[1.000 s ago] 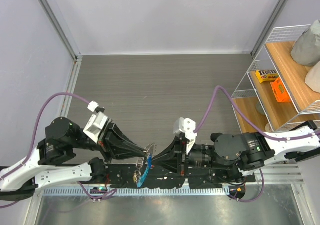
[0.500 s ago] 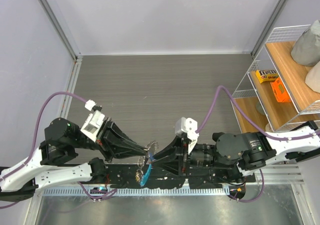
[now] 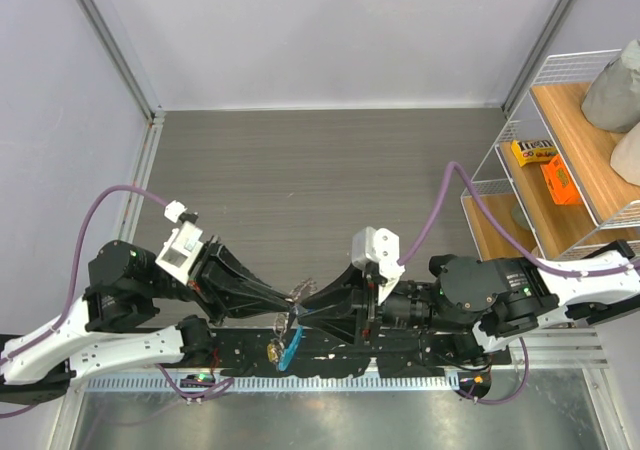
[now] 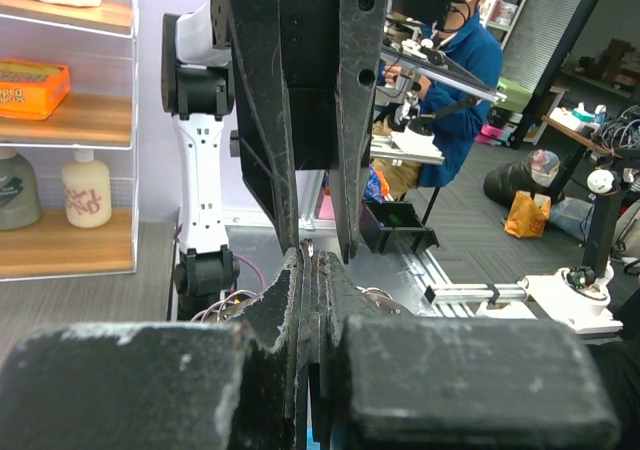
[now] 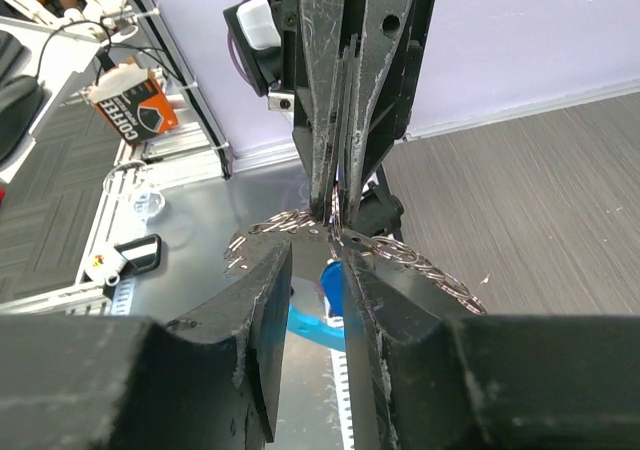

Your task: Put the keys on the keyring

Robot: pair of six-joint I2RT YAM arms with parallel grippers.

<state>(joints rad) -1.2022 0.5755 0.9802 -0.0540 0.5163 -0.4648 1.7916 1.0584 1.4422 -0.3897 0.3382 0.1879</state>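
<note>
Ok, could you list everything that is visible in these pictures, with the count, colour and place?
keyring: one, silvery with light-blue band, at the claw tips, near table edge.
keys: count unclear, small metal, beside the blue band.
table: one, grey wood-grain, under the arms.
shelf: one, white wire and wood, far right.
yellow box: one, on shelf.
orange box: one, beside it.
containers: two, greyish, top of shelf.
cables: two, purple, on the arms.
left claw: black, shut on the keyring.
right claw: black, open, tip facing left claw.
</note>
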